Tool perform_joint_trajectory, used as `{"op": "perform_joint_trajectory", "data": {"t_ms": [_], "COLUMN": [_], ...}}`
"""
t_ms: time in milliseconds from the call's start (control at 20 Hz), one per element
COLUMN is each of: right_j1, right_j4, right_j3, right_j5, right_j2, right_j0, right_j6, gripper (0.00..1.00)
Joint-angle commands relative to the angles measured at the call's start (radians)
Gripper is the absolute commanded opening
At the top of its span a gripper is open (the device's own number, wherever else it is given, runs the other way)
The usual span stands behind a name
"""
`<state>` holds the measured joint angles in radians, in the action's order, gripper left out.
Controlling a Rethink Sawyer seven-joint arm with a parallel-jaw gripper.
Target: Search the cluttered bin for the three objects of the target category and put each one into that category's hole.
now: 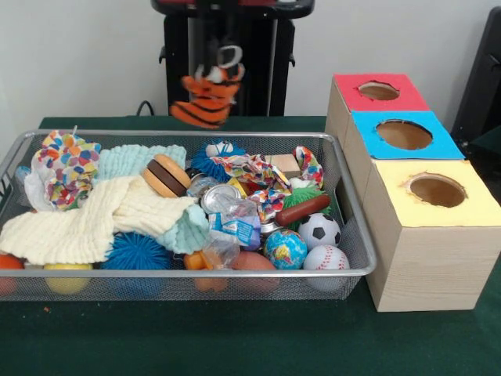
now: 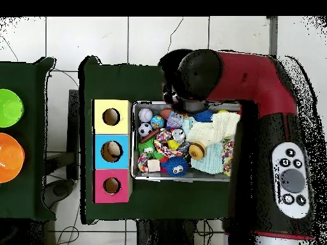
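Note:
My gripper (image 1: pixel 220 69) hangs above the near side of the wire bin (image 1: pixel 354 227), shut on an orange and black striped tiger plush (image 1: pixel 207 100) that dangles clear of the clutter. In the bin lie a soccer ball (image 1: pixel 319 229), a baseball (image 1: pixel 326 258), a globe ball (image 1: pixel 285 248), a toy hamburger (image 1: pixel 166 175), a sausage (image 1: pixel 302 209), a blue spiky ball (image 1: pixel 135 252) and a cream cloth (image 1: pixel 82 223). Red (image 1: pixel 378 92), blue (image 1: pixel 403 135) and yellow (image 1: pixel 436 190) boxes with round holes stand right of the bin. In the overhead view the arm (image 2: pixel 243 76) hides the gripper and plush.
The overhead view shows the bin (image 2: pixel 134 143) beside the yellow (image 2: pixel 111 117), blue (image 2: pixel 111 151) and red (image 2: pixel 111 185) boxes. A green bowl (image 2: pixel 9 107) and an orange bowl (image 2: pixel 9 156) sit on a separate surface beyond the boxes.

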<state>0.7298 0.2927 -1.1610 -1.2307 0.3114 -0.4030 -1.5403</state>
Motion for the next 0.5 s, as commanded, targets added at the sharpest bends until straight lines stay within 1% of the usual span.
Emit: {"op": "perform_joint_trajectory", "data": {"t_ms": [50,300,350,500], "right_j1": [0.001,0.009,0.008,0.013], "right_j4": [-0.056,-0.095,-0.092,-0.104], "right_j3": [-0.235,-0.325,-0.340,-0.376], "right_j5": [0.103,0.175,0.197,0.216], "right_j2": [-0.051,-0.099,-0.108,-0.131], "right_j0": [0.103,0.174,0.188,0.212], "right_j6": [-0.314,-0.365,-0.369,-0.375], "gripper": [0.00,0.00,0.00,0.00]}}
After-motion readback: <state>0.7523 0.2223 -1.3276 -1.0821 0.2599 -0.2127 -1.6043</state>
